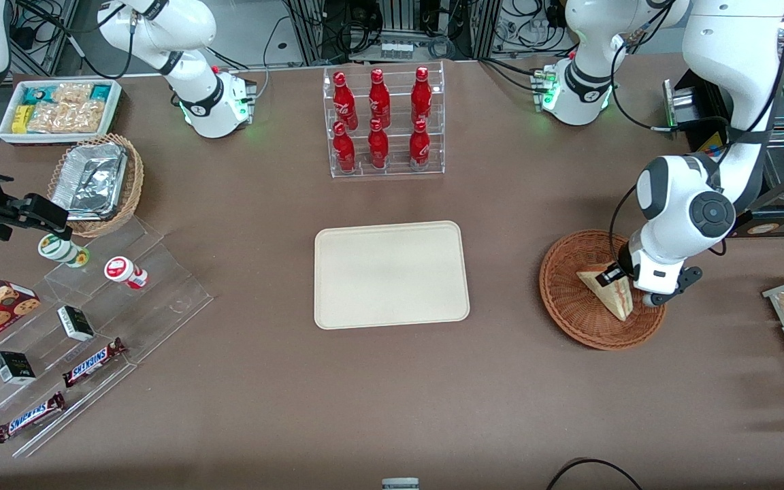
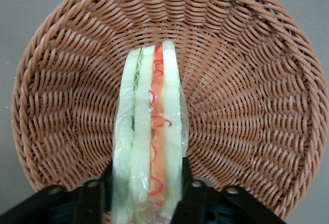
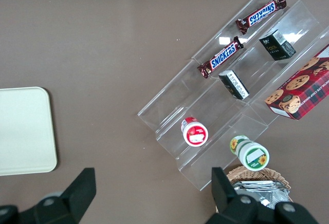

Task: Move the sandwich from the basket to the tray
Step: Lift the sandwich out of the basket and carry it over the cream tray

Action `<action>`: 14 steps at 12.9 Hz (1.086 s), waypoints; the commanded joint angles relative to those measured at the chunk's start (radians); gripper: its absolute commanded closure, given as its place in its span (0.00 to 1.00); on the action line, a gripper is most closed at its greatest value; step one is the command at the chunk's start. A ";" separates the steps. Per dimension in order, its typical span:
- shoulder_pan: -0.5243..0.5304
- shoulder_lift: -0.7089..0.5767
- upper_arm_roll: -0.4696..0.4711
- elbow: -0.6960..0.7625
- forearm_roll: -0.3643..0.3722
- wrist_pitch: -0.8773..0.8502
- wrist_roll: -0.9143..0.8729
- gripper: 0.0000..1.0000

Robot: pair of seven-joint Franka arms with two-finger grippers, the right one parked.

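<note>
The gripper (image 1: 627, 280) is sitting low inside the basket (image 1: 569, 299), its two dark fingers (image 2: 193, 193) pressing against both flat bread faces of the sandwich (image 1: 608, 291), so it is clamped on the wedge. The sandwich is standing on edge in the round, shallow bowl of reddish-brown woven wicker, whose ribbed strands are spiralling out to a braided rim. In the wrist view the sandwich (image 2: 151, 136) is showing its cut side: pale, soft white bread slices alternating with a green leafy layer, an orange-pink strip and thin red squiggles, all under a glossy clear wrap. The woven basket (image 2: 247, 90) is filling most of that view around it.

The tray (image 1: 390, 273) is lying flat on the matte brown table (image 1: 392, 395), well apart from the basket, toward the parked arm's end; it is a smooth, pale beige rectangle with rounded corners and a low rim.
</note>
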 commanded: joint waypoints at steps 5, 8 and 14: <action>-0.027 -0.041 -0.026 0.124 0.016 -0.252 0.141 1.00; -0.130 -0.029 -0.028 0.168 0.012 -0.287 0.128 1.00; -0.383 0.101 -0.028 0.390 0.010 -0.373 -0.079 1.00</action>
